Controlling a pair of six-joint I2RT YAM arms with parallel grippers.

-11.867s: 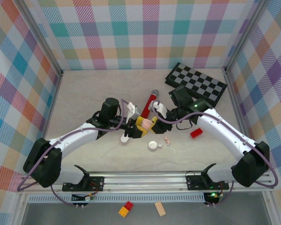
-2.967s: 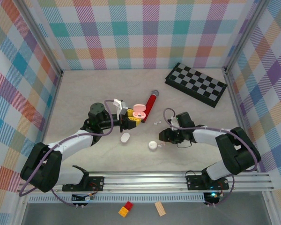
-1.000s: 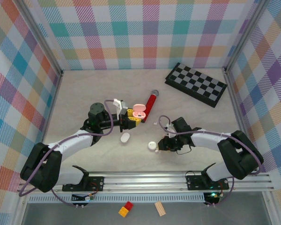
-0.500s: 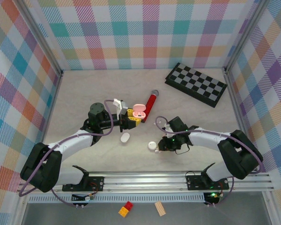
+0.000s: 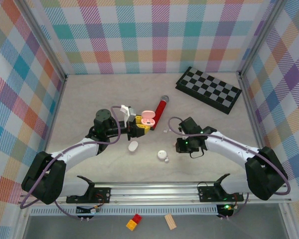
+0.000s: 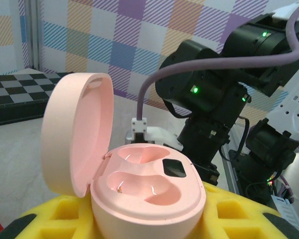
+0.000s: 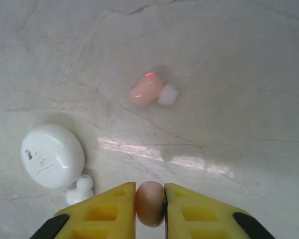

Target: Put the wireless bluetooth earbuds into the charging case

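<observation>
The right gripper (image 7: 149,191) has its moulded yellow fingers (image 7: 189,205) pressed onto a smooth, egg-shaped pinkish earbud (image 7: 149,205), whose long axis runs along the fingers. Beneath it is the pale, veined, marble-look table (image 7: 239,55).

On that surface a second pink earbud (image 7: 147,90) lies on its side. Its long axis runs across the right wrist view, and its rounded white tip points right (a tiny red light glows on the shell). Nearer the fingers sit a closed, round, glossy white case (image 7: 52,155) and, just beside it, a small white earbud (image 7: 80,190).

The left gripper (image 5: 141,123) clamps a glossy pink pebble-shaped charging case (image 6: 148,196) between yellow pads. Its lid is hinged upright, and its two moulded wells face up with metal contacts glinting inside. The case is near a red cylindrical microphone (image 5: 160,107).
</observation>
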